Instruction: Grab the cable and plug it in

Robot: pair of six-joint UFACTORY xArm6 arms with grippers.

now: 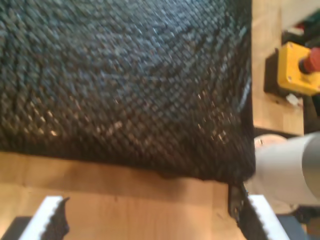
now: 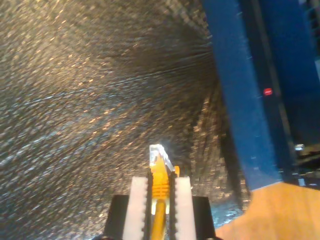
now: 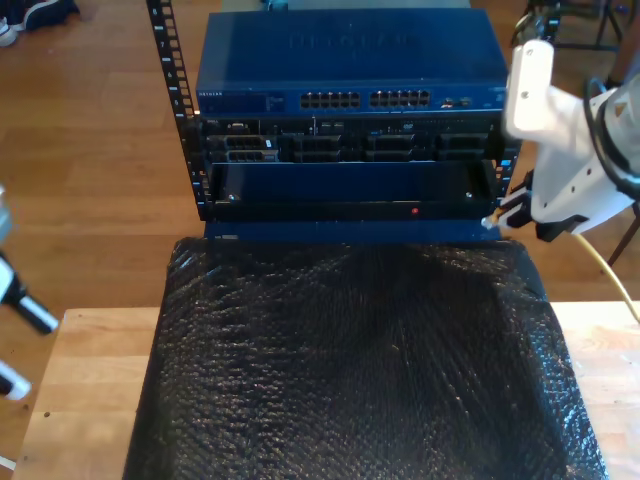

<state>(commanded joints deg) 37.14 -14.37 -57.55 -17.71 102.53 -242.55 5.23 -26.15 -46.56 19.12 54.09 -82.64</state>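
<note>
Gripping: our second gripper [image 2: 161, 192] clenches the cable [image 2: 160, 187] plug, at the exterior view's right, near the blue rack [image 3: 350, 90].
First gripper [image 1: 150, 220]: released, over black mat [image 1: 125, 75].

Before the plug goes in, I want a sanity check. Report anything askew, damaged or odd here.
Nothing stands out. My second gripper is shut on the cable, its clear plug pointing straight ahead past the fingertips. The black mat lies flat on the table, and the switch sits square in its rack.

Above the black mat [image 3: 360, 370] lies open room — the blue rack [image 3: 350, 120] walls its far edge.
</note>
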